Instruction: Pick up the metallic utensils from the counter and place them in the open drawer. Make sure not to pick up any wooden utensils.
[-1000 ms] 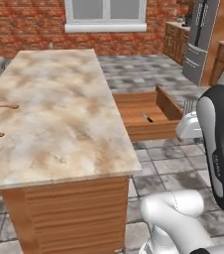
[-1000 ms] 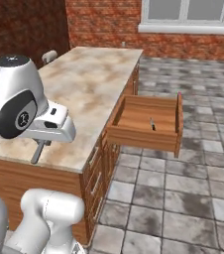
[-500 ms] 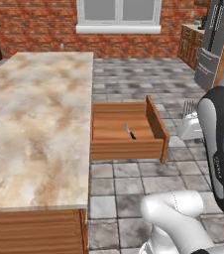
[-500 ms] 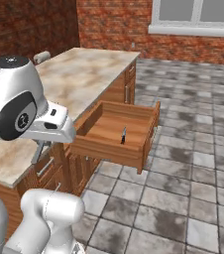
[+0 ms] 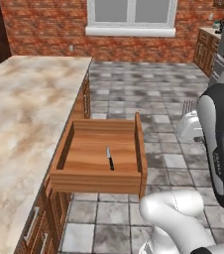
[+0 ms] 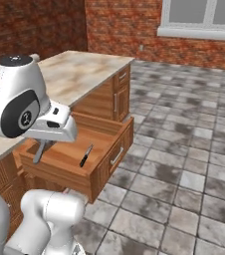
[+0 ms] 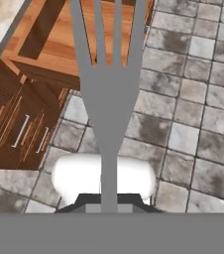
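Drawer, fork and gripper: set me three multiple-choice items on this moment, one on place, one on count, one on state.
1. Where does the knife lie?
A. on the counter
B. in the drawer
C. on the floor

2. How many tines does the fork have?
A. two
B. three
C. four

3. What is the gripper's state?
A. shut on the fork
B. open and empty
C. shut on the knife

Answers:
1 B: the knife lies on the floor of the open drawer.
2 C: the hand view shows four tines on the fork.
3 A: the fork's handle runs down into the gripper, and the fork stands up from the hand in the left base view.
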{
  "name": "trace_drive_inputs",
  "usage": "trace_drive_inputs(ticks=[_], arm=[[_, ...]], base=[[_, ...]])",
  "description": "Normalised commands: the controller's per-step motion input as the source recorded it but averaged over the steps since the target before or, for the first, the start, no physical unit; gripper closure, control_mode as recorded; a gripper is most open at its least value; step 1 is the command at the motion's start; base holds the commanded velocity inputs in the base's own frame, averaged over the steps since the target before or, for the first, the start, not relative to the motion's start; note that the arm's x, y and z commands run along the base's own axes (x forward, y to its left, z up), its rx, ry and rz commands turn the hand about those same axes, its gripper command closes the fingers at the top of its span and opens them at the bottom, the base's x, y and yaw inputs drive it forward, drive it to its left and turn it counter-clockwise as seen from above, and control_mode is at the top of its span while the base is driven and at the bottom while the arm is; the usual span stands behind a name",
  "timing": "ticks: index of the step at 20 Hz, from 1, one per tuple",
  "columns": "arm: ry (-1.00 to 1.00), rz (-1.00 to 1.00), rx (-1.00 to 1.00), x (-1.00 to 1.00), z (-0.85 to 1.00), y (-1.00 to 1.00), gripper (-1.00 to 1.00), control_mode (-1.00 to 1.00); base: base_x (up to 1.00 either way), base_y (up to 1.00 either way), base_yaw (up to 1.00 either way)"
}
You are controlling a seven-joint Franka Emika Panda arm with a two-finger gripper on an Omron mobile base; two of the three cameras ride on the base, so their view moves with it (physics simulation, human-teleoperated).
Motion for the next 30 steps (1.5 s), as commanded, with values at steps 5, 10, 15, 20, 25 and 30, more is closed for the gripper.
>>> trace_drive_inputs(ticks=[5, 10, 15, 20, 25, 30], arm=[[0.00, 0.00, 0.00, 0.00, 0.00, 0.00, 1.00, 1.00], [0.00, 0.00, 0.00, 0.00, 0.00, 0.00, 1.00, 1.00], [0.00, 0.00, 0.00, 0.00, 0.00, 0.00, 1.00, 1.00], [0.00, 0.00, 0.00, 0.00, 0.00, 0.00, 1.00, 1.00], [0.00, 0.00, 0.00, 0.00, 0.00, 0.00, 1.00, 1.00], [0.00, 0.00, 0.00, 0.00, 0.00, 0.00, 1.00, 1.00]], base=[[0.27, -0.10, -0.03], [0.55, 0.01, -0.18], [0.49, 0.00, -0.12], [0.02, 0.00, 0.00], [0.00, 0.00, 0.00], [0.00, 0.00, 0.00]])
